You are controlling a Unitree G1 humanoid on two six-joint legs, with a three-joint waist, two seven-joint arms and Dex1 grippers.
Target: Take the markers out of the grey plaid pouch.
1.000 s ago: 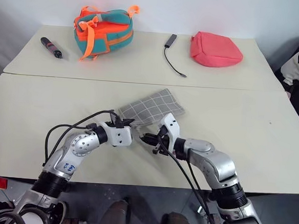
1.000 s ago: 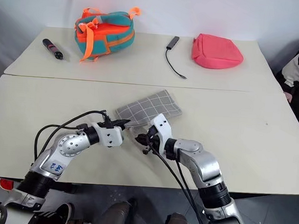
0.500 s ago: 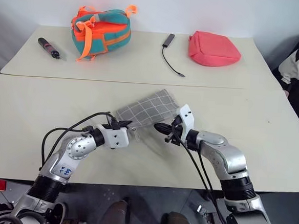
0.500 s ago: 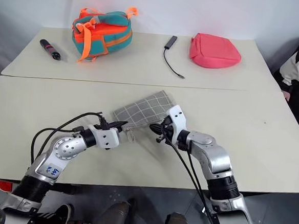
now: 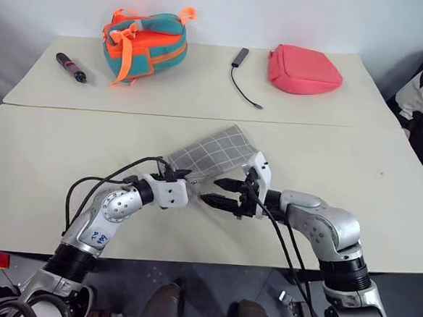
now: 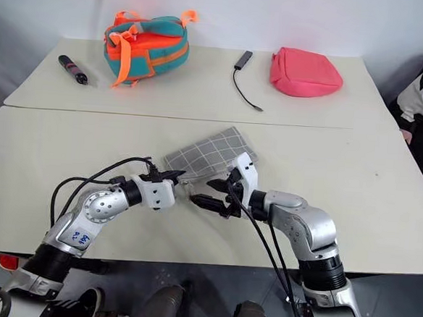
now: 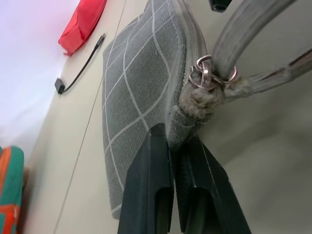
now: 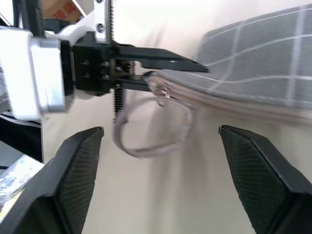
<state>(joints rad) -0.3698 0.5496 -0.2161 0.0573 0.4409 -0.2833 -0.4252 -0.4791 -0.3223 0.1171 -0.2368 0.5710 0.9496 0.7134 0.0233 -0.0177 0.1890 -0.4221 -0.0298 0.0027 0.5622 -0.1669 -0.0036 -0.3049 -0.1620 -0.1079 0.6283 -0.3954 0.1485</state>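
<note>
The grey plaid pouch (image 5: pixel 215 153) lies flat in the middle of the near table, its zipper closed as far as I can see. My left gripper (image 7: pixel 174 139) is shut on the pouch's near corner, just beside the metal ring (image 7: pixel 212 73) and a clear plastic loop (image 8: pixel 151 127) hanging from it. My right gripper (image 5: pixel 220 192) is open, pointing left toward that corner. Its two fingers stand either side of the loop without touching it. The markers are hidden.
On the far table are a teal-and-orange bag (image 5: pixel 145 41), a black pen (image 5: pixel 72 67), a cable with a small adapter (image 5: pixel 243 74) and a pink pouch (image 5: pixel 303 69). A seam (image 5: pixel 330 126) runs between the two tables.
My right gripper has gone from shut to open and has come back from the pouch's right side toward the loop. The left gripper keeps its hold on the corner.
</note>
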